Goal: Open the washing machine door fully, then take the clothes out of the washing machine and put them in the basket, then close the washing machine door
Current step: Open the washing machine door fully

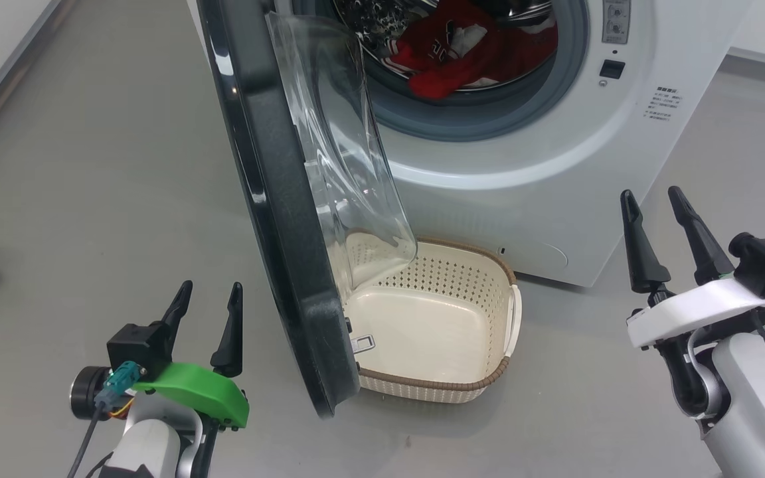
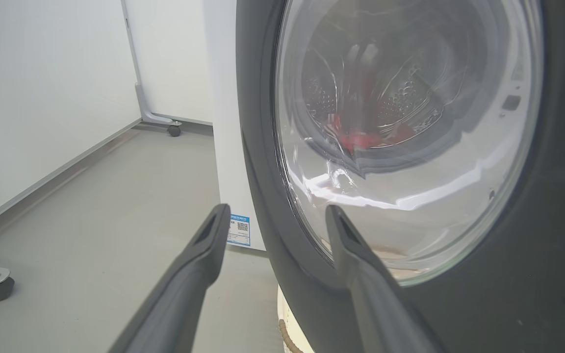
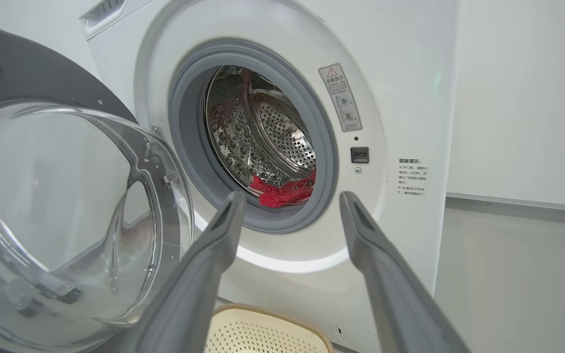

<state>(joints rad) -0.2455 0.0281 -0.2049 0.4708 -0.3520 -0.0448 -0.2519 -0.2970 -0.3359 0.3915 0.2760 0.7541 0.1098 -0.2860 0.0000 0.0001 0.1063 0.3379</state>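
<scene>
Red clothes (image 1: 462, 60) sit in the washing machine (image 1: 555, 166). My left gripper (image 1: 211, 287) and right gripper (image 1: 651, 194) are wide apart, empty. I should swing the washing machine door (image 1: 276, 219) wider, slowly, over the basket (image 1: 482, 385).

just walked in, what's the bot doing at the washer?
It is unloading laundry, and nothing is out yet. The washing machine door is swung out from the washing machine, above the left part of the basket, which sits empty on the floor in front. The red clothes lie in the drum. The left gripper, open, is close to the door's outer face. The right gripper, open and empty, points at the drum opening.
</scene>
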